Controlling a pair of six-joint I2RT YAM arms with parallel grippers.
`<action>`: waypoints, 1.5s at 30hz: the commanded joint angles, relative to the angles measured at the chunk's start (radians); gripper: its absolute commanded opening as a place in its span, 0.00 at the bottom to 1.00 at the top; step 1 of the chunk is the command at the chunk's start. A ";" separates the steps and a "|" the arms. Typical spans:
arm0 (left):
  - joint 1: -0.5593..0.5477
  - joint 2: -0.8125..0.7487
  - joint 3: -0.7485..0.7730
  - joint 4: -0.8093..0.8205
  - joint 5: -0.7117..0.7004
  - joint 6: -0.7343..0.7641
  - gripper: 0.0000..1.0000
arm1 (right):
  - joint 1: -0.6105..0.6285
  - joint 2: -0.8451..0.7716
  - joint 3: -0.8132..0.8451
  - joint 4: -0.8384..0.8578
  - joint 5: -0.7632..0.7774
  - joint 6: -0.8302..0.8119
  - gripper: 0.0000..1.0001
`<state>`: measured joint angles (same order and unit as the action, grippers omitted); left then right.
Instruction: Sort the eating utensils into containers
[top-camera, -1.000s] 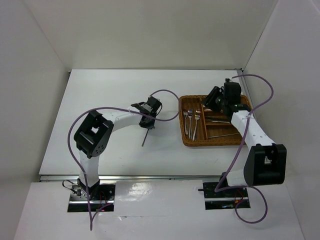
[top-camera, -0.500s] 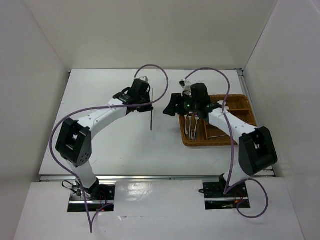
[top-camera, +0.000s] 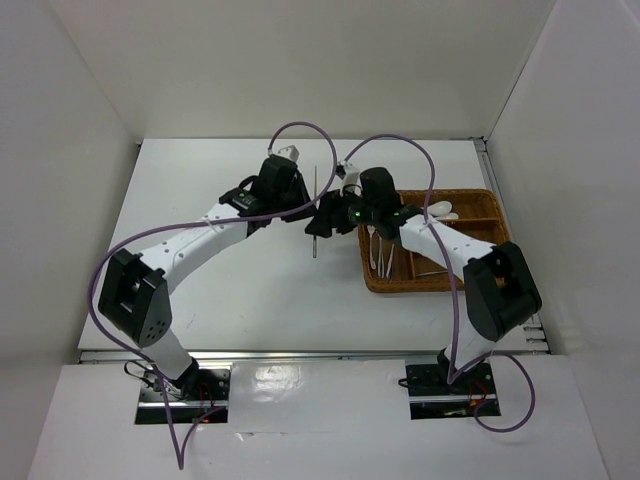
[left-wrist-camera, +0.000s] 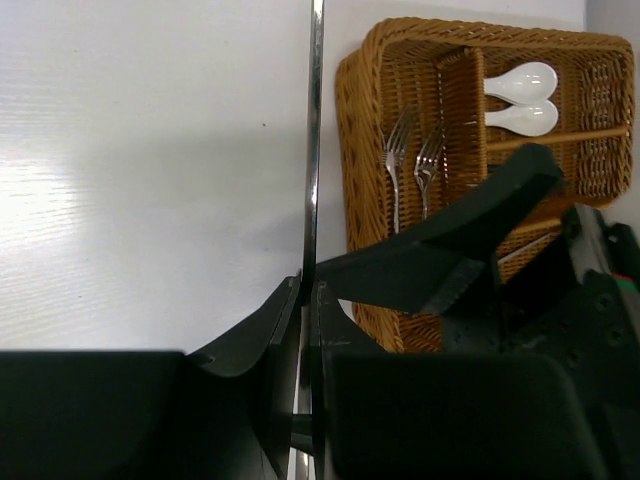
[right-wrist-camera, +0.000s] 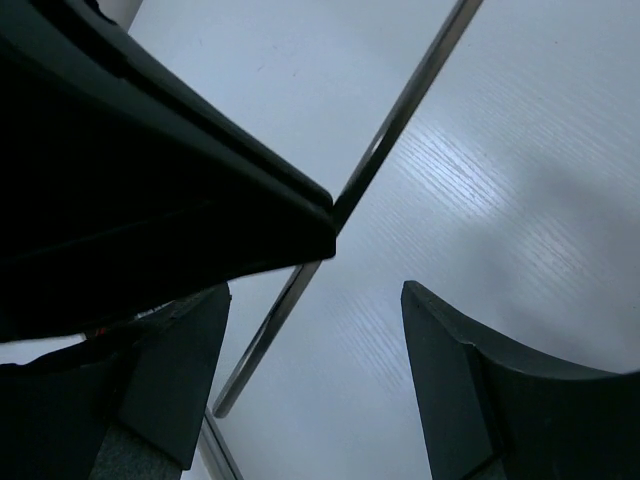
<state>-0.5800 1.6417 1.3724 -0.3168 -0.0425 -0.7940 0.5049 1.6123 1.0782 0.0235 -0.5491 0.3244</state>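
Nothing legible in any view: no lettering, label, brand mark, number or sign.

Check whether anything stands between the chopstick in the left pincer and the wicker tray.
Only the right pincer: it hangs open beside the metal chopstick held by the left pincer, between it and the wicker tray. Nothing else visible is in the way.

White table (top-camera: 250, 290) — plain white walls (top-camera: 300, 70)
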 joint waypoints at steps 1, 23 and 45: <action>-0.006 -0.060 -0.016 0.056 0.032 -0.022 0.21 | 0.018 0.021 0.062 0.064 0.001 0.001 0.77; 0.074 -0.201 -0.143 -0.025 -0.194 0.041 0.66 | -0.214 -0.225 -0.010 -0.632 1.031 0.767 0.00; 0.106 -0.210 -0.203 -0.013 -0.171 0.061 0.66 | -0.523 -0.379 -0.305 -0.732 0.924 1.052 0.00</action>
<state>-0.4770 1.4479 1.1683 -0.3592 -0.2115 -0.7570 -0.0139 1.2274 0.7727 -0.7498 0.3779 1.3495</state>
